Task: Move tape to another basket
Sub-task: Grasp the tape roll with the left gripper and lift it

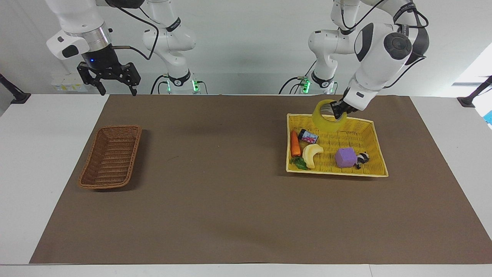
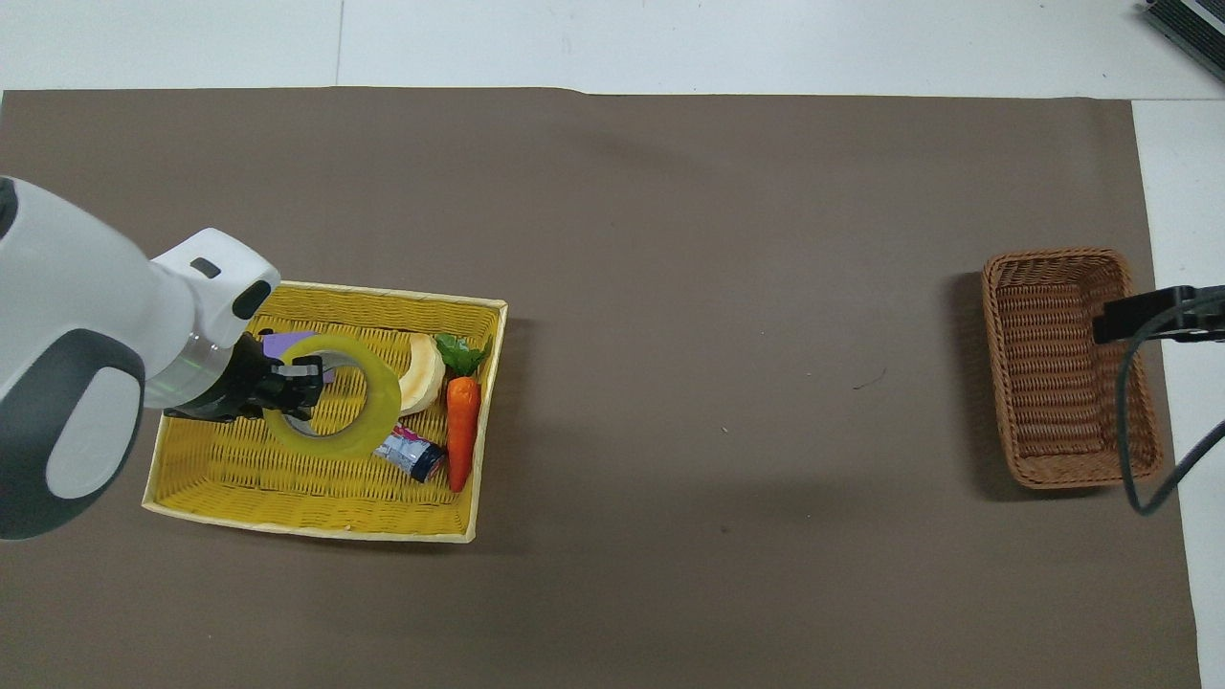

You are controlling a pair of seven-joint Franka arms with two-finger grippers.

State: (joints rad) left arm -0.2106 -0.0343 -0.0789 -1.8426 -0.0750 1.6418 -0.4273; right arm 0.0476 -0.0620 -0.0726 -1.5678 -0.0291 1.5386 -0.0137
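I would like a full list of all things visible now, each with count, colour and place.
tape: 1, translucent yellow, held in the air over the yellow basket
yellow basket: 1, bright yellow, toward the left arm's end of the table
carrot: 1, orange with green leaves, in the yellow basket
banana: 1, pale cream, in the yellow basket beside the carrot
small can: 1, dark with pink label, in the yellow basket
cube: 1, purple, in the yellow basket
small figure: 1, black and white, beside the cube
brown basket: 1, dark brown wicker, toward the right arm's end
mat: 1, brown, on the table
left tool: 1, black, shut on the tape
right tool: 1, black, open, waiting above the mat's edge
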